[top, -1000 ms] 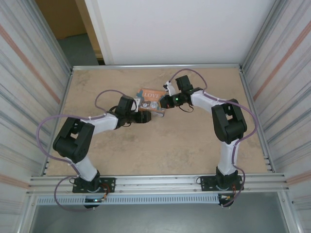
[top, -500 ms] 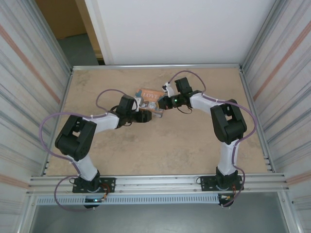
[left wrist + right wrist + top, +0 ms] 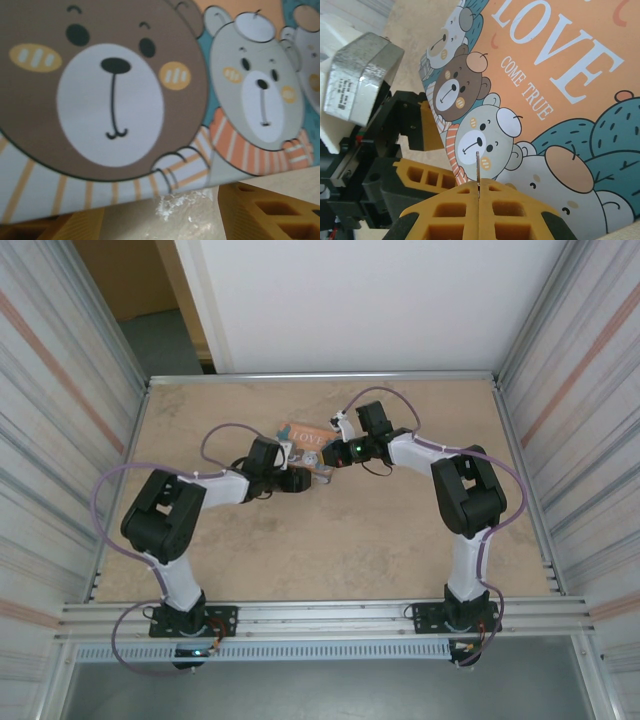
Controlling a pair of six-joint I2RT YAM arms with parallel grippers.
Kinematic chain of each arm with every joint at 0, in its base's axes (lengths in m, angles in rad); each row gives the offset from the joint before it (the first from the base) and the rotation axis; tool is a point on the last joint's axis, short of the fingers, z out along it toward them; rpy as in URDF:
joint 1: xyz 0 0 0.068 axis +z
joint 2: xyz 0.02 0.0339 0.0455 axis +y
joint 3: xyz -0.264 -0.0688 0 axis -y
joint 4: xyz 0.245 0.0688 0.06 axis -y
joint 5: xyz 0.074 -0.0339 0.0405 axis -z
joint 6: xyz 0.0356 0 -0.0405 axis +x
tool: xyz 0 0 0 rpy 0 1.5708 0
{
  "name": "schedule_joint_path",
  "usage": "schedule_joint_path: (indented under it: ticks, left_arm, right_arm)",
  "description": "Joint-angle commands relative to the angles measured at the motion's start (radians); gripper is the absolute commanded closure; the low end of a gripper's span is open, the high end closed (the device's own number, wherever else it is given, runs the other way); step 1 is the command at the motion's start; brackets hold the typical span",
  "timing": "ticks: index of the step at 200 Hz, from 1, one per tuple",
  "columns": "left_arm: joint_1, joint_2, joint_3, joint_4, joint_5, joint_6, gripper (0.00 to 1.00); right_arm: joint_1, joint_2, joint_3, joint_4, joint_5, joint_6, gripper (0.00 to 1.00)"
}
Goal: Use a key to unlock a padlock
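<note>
The orange-and-teal "LOVE" cartoon box (image 3: 303, 433) (image 3: 555, 75) lies at the middle back of the table, with both grippers at its near end. My right gripper (image 3: 477, 189) (image 3: 331, 455) is shut on a thin metal key (image 3: 477, 167), whose blade sticks out edge-on towards the box's bear picture. My left gripper (image 3: 160, 222) (image 3: 304, 478) is open. Its yellow fingers (image 3: 272, 212) stand either side of the box's lower edge, with the bear print (image 3: 110, 95) close to the camera. The padlock is hidden.
The tan tabletop (image 3: 330, 550) stretches between the arms' bases and the box. Ribbed metal walls (image 3: 60, 430) close in the left and right sides. A white panel (image 3: 370, 300) stands behind the table's back edge. The left arm's black wrist (image 3: 365, 165) sits close to my right fingers.
My right gripper has moved a little left along the box with the key. The left arm's elbow has swung right, and its fingers have drawn slightly closer together.
</note>
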Motion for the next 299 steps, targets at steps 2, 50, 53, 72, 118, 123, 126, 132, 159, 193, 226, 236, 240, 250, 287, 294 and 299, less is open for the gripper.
schedule_joint_path:
  ticks: [2,50,53,72,118,123,126,132,159,193,226,236,240,250,287,294,299]
  left_arm:
    - [-0.001,0.020,0.018,0.027,-0.030,0.040,0.39]
    - [-0.010,0.041,-0.022,0.136,-0.055,0.047,0.42]
    - [-0.010,0.043,-0.024,0.144,-0.055,0.046,0.43]
    - [-0.011,0.054,-0.035,0.184,-0.052,0.037,0.45]
    - [-0.022,0.079,-0.010,0.191,-0.014,0.019,0.49]
    - [-0.025,0.079,-0.010,0.190,-0.011,0.014,0.50]
    - [-0.025,0.080,-0.008,0.190,-0.009,0.011,0.50]
    - [-0.027,0.081,-0.006,0.191,-0.007,0.004,0.50]
    - [-0.033,0.080,-0.003,0.192,-0.003,-0.020,0.53]
    - [-0.033,0.078,-0.002,0.198,-0.007,-0.065,0.56]
    - [-0.033,0.082,-0.002,0.204,-0.030,-0.126,0.58]
    - [-0.034,0.083,0.000,0.205,-0.035,-0.141,0.59]
    - [-0.035,0.083,0.000,0.205,-0.039,-0.146,0.59]
    - [-0.035,0.085,0.001,0.207,-0.045,-0.158,0.59]
    - [-0.035,0.086,-0.003,0.218,-0.059,-0.197,0.62]
    - [-0.035,0.088,-0.003,0.220,-0.058,-0.199,0.64]
    - [-0.036,0.088,-0.003,0.222,-0.055,-0.201,0.64]
  right_arm:
    - [0.017,0.006,-0.042,-0.076,0.038,0.020,1.00]
    - [0.018,0.002,-0.047,-0.077,0.042,0.020,1.00]
    - [0.018,0.003,-0.048,-0.077,0.042,0.020,1.00]
    - [0.019,-0.002,-0.051,-0.076,0.046,0.017,1.00]
    - [0.026,-0.001,-0.055,-0.073,0.051,0.019,1.00]
    - [0.027,0.000,-0.056,-0.071,0.051,0.020,1.00]
    - [0.027,0.000,-0.055,-0.071,0.051,0.020,1.00]
    - [0.028,0.000,-0.054,-0.070,0.052,0.022,1.00]
    - [0.029,0.003,-0.054,-0.065,0.053,0.024,1.00]
    - [0.031,0.001,-0.056,-0.062,0.054,0.026,1.00]
    - [0.032,-0.003,-0.059,-0.056,0.054,0.029,1.00]
    - [0.032,-0.004,-0.060,-0.055,0.054,0.030,1.00]
    - [0.032,-0.005,-0.060,-0.055,0.055,0.031,1.00]
    - [0.032,-0.005,-0.061,-0.054,0.055,0.031,1.00]
    - [0.035,-0.011,-0.065,-0.050,0.055,0.034,1.00]
    - [0.036,-0.012,-0.066,-0.048,0.054,0.034,1.00]
    - [0.036,-0.015,-0.066,-0.047,0.055,0.033,1.00]
